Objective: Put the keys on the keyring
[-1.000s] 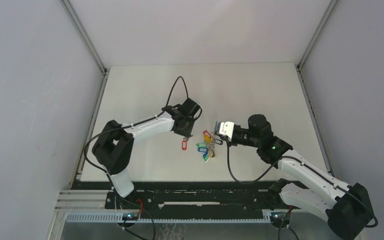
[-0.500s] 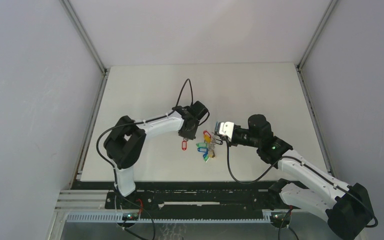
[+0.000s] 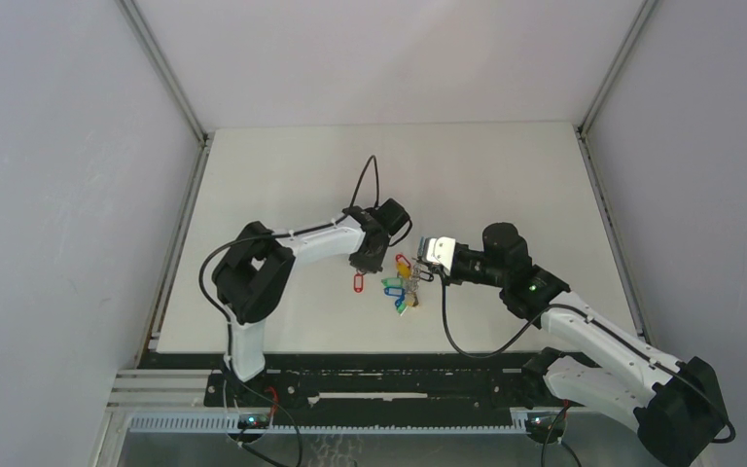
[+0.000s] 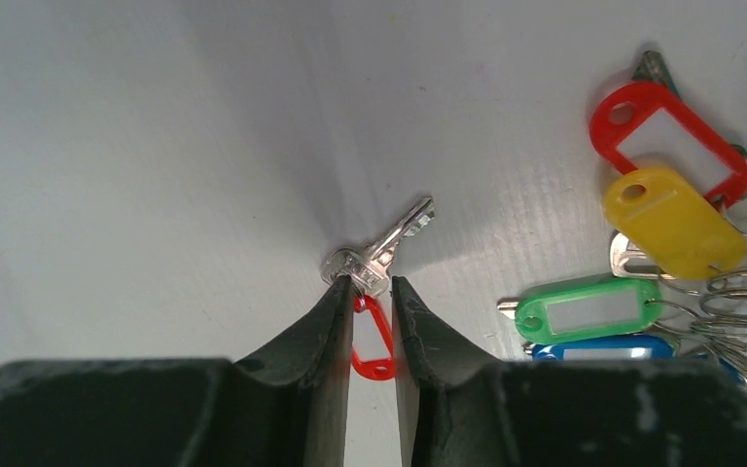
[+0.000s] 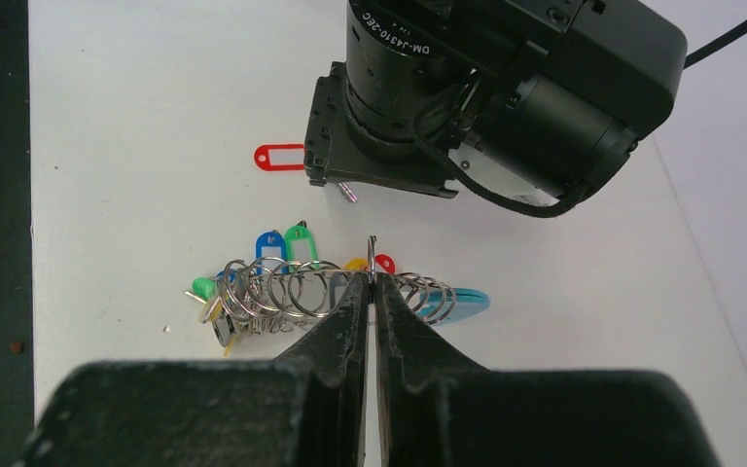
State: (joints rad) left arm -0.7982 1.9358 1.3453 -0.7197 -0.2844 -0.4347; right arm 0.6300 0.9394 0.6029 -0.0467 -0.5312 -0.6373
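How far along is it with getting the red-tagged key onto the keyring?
Done: the right gripper is shut on the keyring, holding it by a wire loop. In hand: the left gripper straddles the key at its red tag on the table; whether it pinches yet is unclear. Left: lift the key and thread it onto the ring.

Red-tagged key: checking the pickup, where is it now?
In the left wrist view the key lies on the table, its tag between the left tool's jaws, left of the keyring.
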